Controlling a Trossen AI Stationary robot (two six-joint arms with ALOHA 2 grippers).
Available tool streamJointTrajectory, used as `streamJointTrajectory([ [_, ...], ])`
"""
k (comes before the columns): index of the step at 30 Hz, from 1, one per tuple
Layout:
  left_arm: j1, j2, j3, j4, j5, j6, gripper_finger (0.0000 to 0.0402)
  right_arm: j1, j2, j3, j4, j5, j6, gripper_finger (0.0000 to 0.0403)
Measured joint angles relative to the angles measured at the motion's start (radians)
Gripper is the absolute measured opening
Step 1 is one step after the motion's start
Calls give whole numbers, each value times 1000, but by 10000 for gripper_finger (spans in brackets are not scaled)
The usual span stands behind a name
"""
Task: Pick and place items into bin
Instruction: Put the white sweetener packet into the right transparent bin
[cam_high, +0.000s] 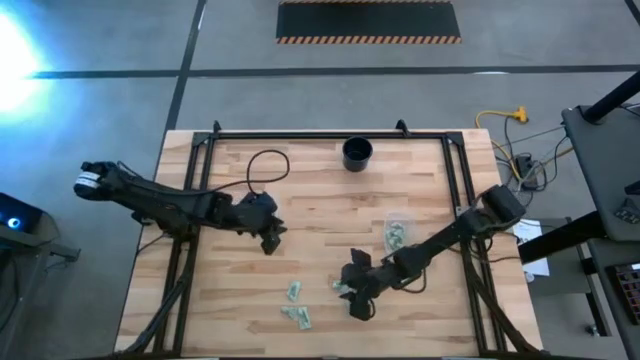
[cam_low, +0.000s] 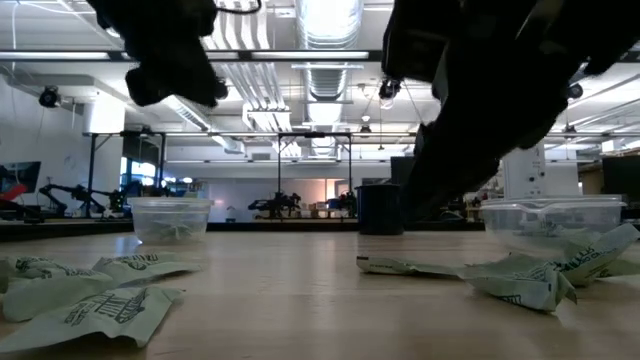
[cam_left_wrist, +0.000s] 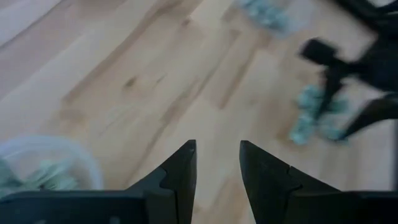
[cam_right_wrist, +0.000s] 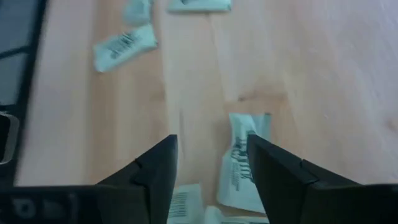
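Your right gripper sits low in the centre-right of the high view, hovering over a small cluster of packets on the wooden table; in the right wrist view its two dark fingers stand apart with nothing between them, and one pale green and white packet lies on the wood just beside the inner edge of one finger. Three more packets lie a little to the left of that gripper, near the bottom of the high view, well apart from it. Just above and to the right of the gripper in the high view you have a clear tub already holding several packets. Your left gripper is at the centre-left of the high view, away from the loose packets; the left wrist view shows its fingers parted and empty above bare wood, with a second clear tub containing packets beside them. A dark cup stands near the top edge of the table in the high view
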Motion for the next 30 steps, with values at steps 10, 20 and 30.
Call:
streamJointTrajectory([
  [10,-143,-47,-5,183,-14,95,105,-5,48,73,-133,55,43,192],
  [20,-254,-42,-11,256,-37,151,105,-4,149,171,-202,31,3,192],
  [30,-279,-41,-13,269,-61,149,105,-7,158,215,-316,56,-25,159],
])
